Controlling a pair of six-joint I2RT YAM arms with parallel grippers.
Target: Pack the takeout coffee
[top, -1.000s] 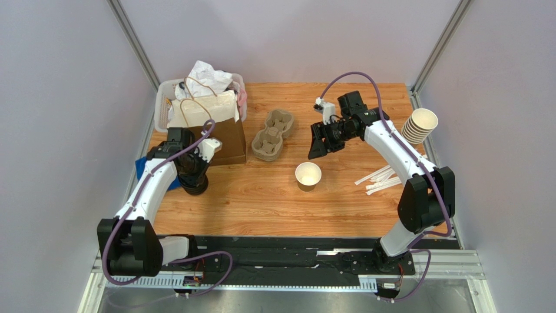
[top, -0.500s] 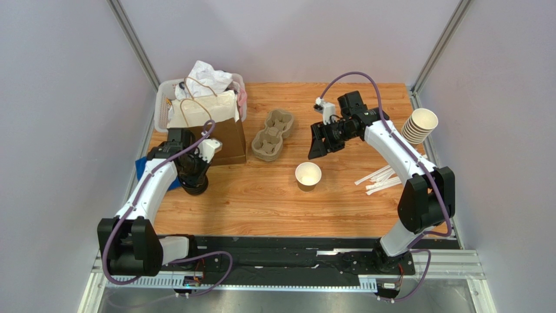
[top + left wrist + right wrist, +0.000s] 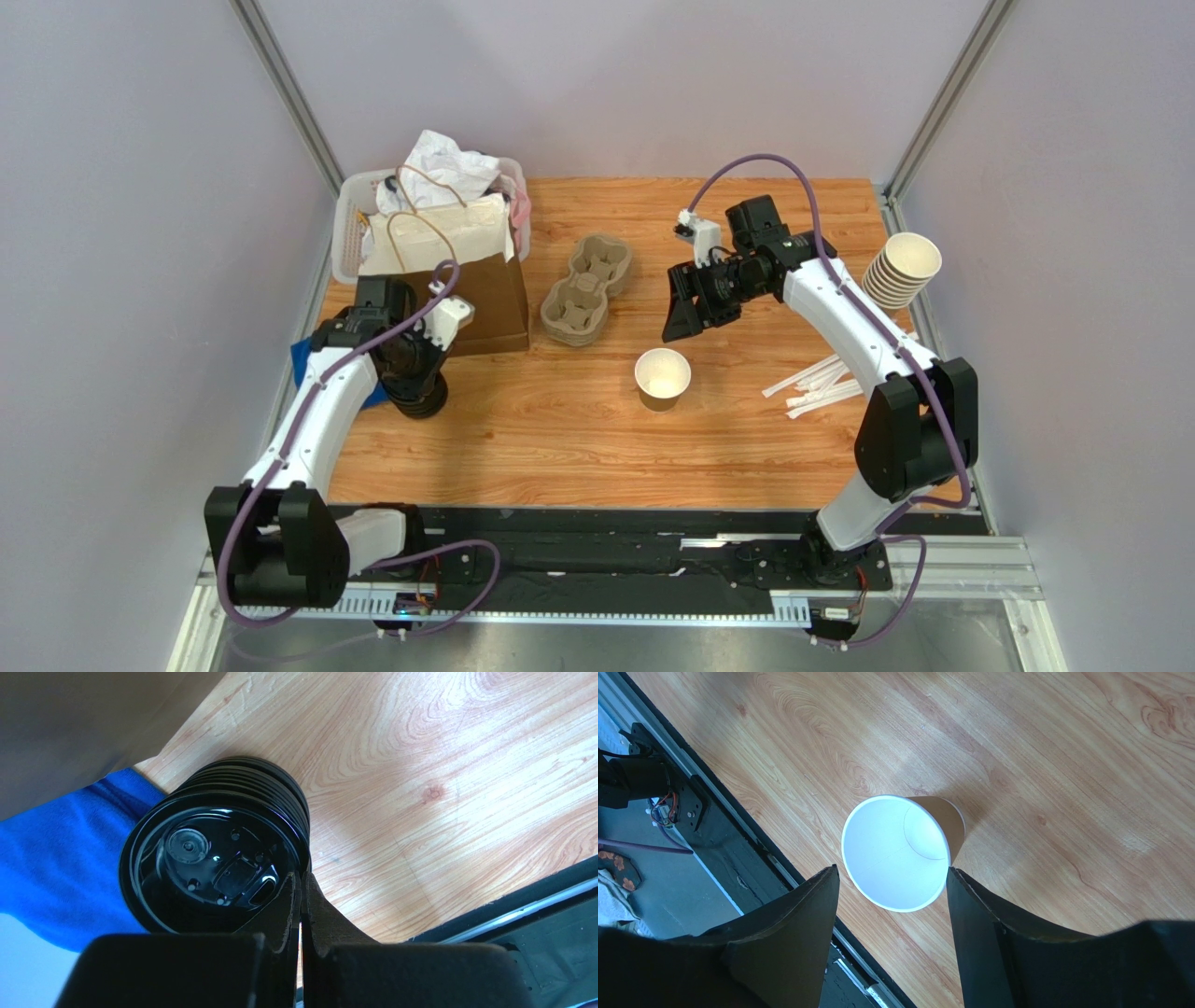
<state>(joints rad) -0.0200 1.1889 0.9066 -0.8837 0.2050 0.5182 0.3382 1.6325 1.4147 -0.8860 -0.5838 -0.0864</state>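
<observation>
**Left gripper** (image 3: 302,906): jaws clenched, the two pads pressed flat together at the right-hand rim of the top lid (image 3: 210,861). Whether that rim is actually caught between them cannot be told.
- Stack of black lids (image 3: 281,794): standing on the wooden table (image 3: 561,434), just beside a blue cloth (image 3: 56,861) and near the brown paper bag (image 3: 484,301).

**Right gripper** (image 3: 891,873): jaws part open, hanging above the cup and holding nothing.
- Paper cup (image 3: 885,847): tan outside, white inside, lidless, upright at mid-table, seen framed between the spread fingers. No lidded coffee is in view yet, so this cup stands in for it.

**Further out**
- Pulp cup carrier (image 3: 586,287), between bag and right arm.
- Stack of cream cups (image 3: 898,269) at the far right edge.
- Wrapped straws (image 3: 817,385).

**Step in hand (judged):** taking one lid off the stack.

**Handling notes:**
- Lift slowly and straight up.
- Check that only a single lid comes away; nested lids tend to cling.
- Pinch the rim only, as the thin plastic will flex.
- Carry it level to the cup.
- Use the right gripper to steady the light cup while the lid is pressed on.
</observation>
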